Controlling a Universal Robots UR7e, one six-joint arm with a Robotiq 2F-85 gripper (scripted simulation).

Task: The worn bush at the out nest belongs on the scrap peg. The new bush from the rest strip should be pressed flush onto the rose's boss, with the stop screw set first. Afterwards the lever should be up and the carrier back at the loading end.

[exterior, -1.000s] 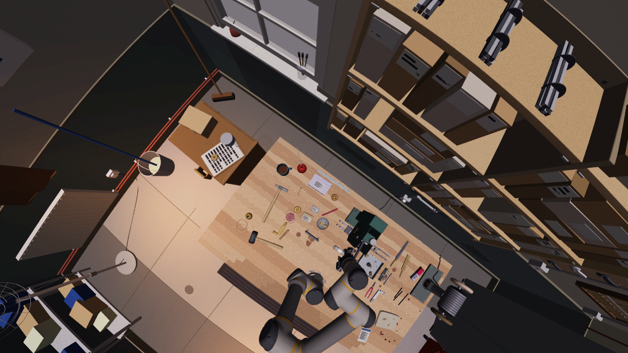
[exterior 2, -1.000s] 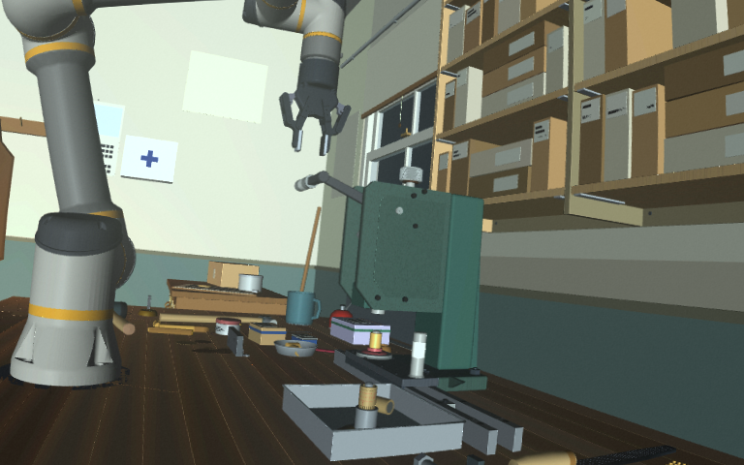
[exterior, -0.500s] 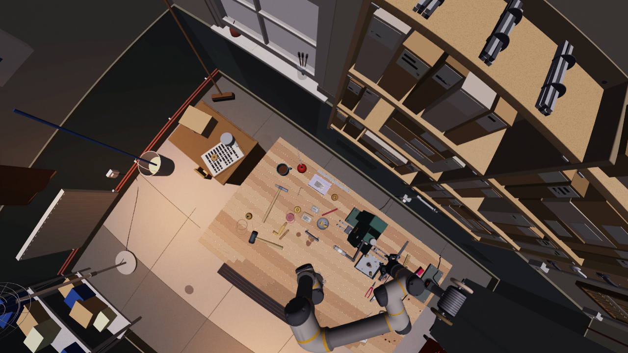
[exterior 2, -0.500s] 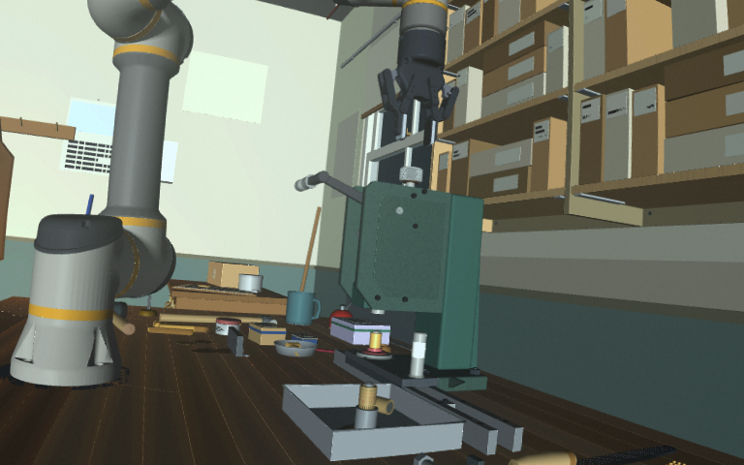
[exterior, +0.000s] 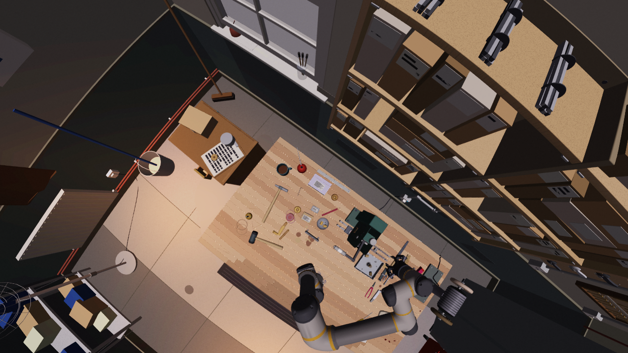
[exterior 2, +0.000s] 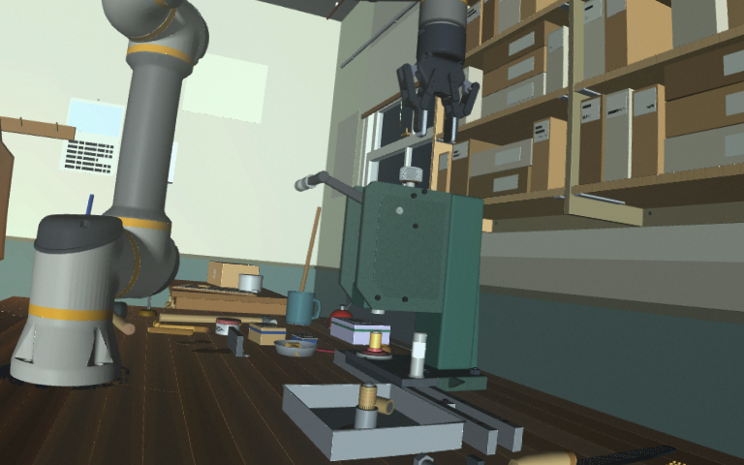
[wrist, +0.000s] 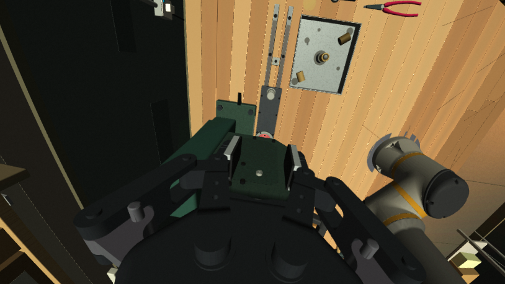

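On the right side of the wooden bench stands the green press [exterior 2: 417, 268], with its knurled stop screw [exterior 2: 410, 175] on top and its lever [exterior 2: 323, 182] sticking out to the left. The carrier [exterior 2: 409, 364] sits under the press on the rails [wrist: 279, 42], carrying the red rose with a brass bush [exterior 2: 375, 341] on its boss and a grey post [exterior 2: 418, 353]. In the grey tray [exterior 2: 373, 422] a brass bush stands on the scrap peg [exterior 2: 366, 407], and two more brass bushes [wrist: 345, 38] lie loose beside it. My gripper [exterior 2: 436, 129] hangs open and empty above the stop screw.
The press body [wrist: 247, 159] is directly below my fingers. Shelves of boxes [exterior 2: 603, 109] rise behind and to the right. Red pliers [wrist: 393, 7] lie past the tray, and a mug [exterior 2: 300, 307], small boxes and a dish [exterior 2: 295, 347] crowd the bench on the left.
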